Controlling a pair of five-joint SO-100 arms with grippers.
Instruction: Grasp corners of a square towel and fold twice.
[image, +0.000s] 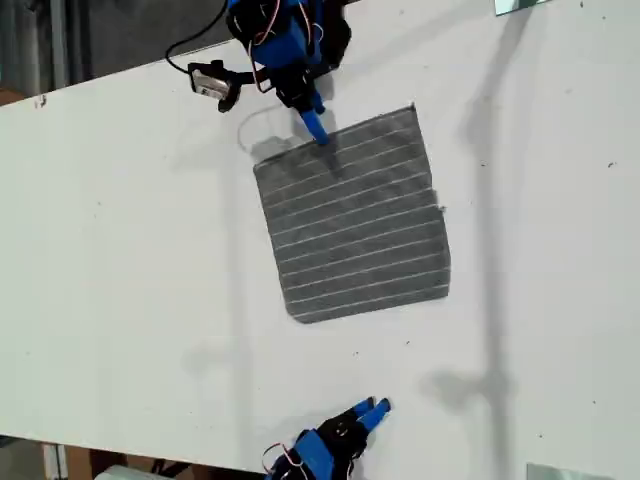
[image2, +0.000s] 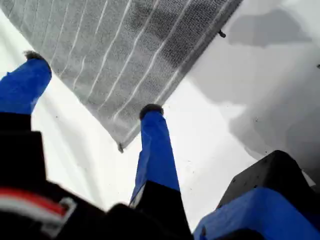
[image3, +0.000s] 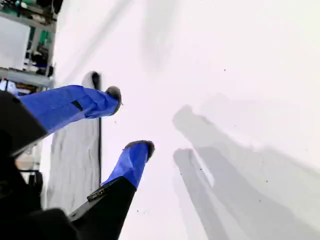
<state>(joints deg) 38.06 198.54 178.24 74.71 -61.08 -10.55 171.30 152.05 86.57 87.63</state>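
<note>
The table (image: 120, 250) is a flat, matte white board with a few small dark specks.

The towel (image: 355, 225) lies spread flat near the table's middle, single layer, roughly square. It is soft dark grey fabric with a fine weave and thin, evenly spaced white stripes. Its edges are turned slightly askew to the table's edges.

The first gripper (image2: 92, 84) has blue rigid fingers with dark tips. Its jaws are wide open and hold nothing. It stands at the towel edge that faces the exterior view's top (image: 318, 132), near the middle of that edge. One tip overlaps the edge; contact cannot be confirmed.

The second gripper (image3: 128, 120) is parted and empty. It is above bare table near the edge at the exterior view's bottom (image: 375, 406), well apart from the towel.
</note>
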